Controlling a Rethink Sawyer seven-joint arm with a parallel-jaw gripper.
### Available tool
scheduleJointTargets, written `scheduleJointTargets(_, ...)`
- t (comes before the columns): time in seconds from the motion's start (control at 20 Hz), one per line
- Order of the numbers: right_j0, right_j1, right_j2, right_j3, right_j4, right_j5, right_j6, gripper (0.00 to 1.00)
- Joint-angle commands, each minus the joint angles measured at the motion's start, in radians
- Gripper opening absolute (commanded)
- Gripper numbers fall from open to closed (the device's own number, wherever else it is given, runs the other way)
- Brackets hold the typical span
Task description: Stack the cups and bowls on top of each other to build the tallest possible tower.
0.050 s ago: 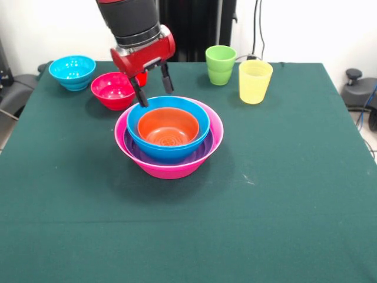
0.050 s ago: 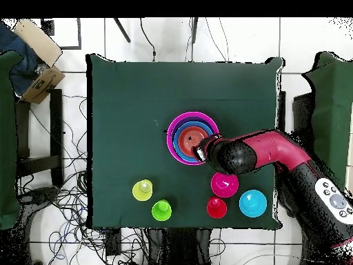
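Note:
The tower [image 1: 169,138] [image 2: 192,138] stands mid-table: a pink bowl [image 1: 217,131] holds a purple bowl [image 1: 131,146], a blue bowl [image 1: 171,154] and an orange bowl [image 1: 168,126] on top. My gripper [image 1: 154,88] [image 2: 202,150] hangs open and empty just above the tower's rim on the robot's side, its left fingertip [image 1: 141,100] close to the blue rim. A magenta-red bowl [image 1: 112,90] [image 2: 224,184] and a cyan bowl [image 1: 72,72] [image 2: 252,203] sit apart. The green cup [image 1: 221,65] [image 2: 161,210] and yellow cup [image 1: 255,81] [image 2: 143,190] stand upright. The red cup [image 2: 216,208] is mostly hidden behind the gripper in the front view.
The green table cloth [image 1: 283,194] ends in edges on all sides. A cardboard box [image 2: 38,62] and cables lie on the floor beside the table.

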Motion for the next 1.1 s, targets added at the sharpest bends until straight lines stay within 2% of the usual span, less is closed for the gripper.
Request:
scheduleJointTargets(0.05, 0.027, 0.015, -0.102, -0.105, 0.005, 0.119, -0.195, 1.00)
scheduleJointTargets(0.25, 0.051, 0.015, -0.111, -0.139, 0.048, 0.149, -0.166, 1.00)
scheduleJointTargets(0.55, 0.137, 0.042, -0.169, -0.266, 0.076, 0.288, -0.188, 1.00)
scheduleJointTargets(0.7, 0.166, 0.052, -0.184, -0.314, 0.078, 0.329, -0.196, 1.00)
scheduleJointTargets(1.1, 0.197, 0.063, -0.220, -0.354, 0.056, 0.385, -0.188, 1.00)
